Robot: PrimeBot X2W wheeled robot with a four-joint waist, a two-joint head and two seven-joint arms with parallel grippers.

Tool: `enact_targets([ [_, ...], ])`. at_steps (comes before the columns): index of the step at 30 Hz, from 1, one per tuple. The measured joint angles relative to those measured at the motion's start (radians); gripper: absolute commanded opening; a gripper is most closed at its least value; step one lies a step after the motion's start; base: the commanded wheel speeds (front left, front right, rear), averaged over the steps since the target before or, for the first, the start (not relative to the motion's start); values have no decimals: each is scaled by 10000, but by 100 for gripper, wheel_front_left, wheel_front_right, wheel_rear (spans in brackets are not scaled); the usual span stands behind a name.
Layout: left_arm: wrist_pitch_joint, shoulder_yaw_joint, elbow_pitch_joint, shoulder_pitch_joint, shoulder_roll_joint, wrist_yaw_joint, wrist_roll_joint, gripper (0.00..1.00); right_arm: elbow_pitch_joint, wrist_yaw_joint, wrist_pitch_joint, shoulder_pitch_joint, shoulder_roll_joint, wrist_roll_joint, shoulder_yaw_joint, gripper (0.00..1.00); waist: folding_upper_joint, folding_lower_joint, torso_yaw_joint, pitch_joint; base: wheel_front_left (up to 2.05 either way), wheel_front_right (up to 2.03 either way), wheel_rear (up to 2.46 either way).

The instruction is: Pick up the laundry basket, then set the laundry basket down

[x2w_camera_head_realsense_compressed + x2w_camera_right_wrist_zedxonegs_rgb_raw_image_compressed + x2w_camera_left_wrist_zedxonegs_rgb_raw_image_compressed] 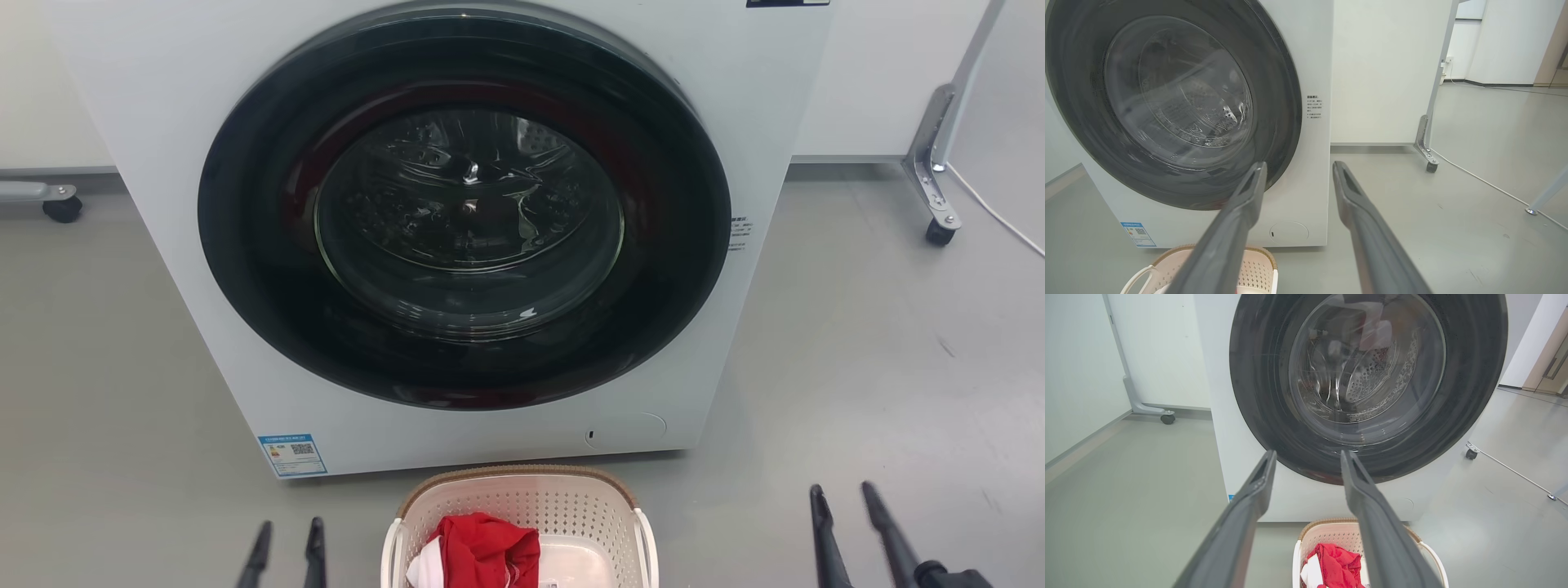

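Nearest the robot, on the grey floor point(857, 367), the cream plastic laundry basket point(563, 500) with perforated walls, a brown woven-look rim and white side handles stands upright between the two grippers, clear of both. Inside it a crumpled red garment point(488, 549) lies over a bit of white cloth point(423, 569). At its left, the left gripper point(291, 529) has its two dark fingers parted with nothing between them. At its right, the right gripper point(842, 492) is likewise spread and empty, farther from the basket than the left one. Just behind the basket rises a white front-loading washing machine point(155, 122), walling off that side; whether they touch I cannot tell. Its round dark glass door point(465, 212) is closed, and a blue sticker point(292, 454) sits low on its front. Farther back, a metal frame leg on a black castor point(939, 233) stands to the right with a white cable point(1000, 216) trailing past it, and another castor point(63, 208) stands to the left before pale wall panels.
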Motion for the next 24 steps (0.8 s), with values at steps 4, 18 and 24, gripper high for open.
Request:
enact_targets([
  [4, 31, 19, 219, 49, -56, -19, -100, 0, 230, 29, 52, 115, 107, 105, -10, 0, 0, 0, 1, 7, 0, 0, 0],
  [18, 556, 437, 489, -85, -201, -366, -1791, 0, 556, 366, 566, -56, 276, 1962, -535, 0, 0, 0, -1, 95, 0, 0, 0],
  [24, 736, 625, 614, -235, -267, -462, -2479, 0, 640, 477, 800, -264, 337, 2742, -732, 0, 0, 0, -1, 121, 0, 0, 0],
])
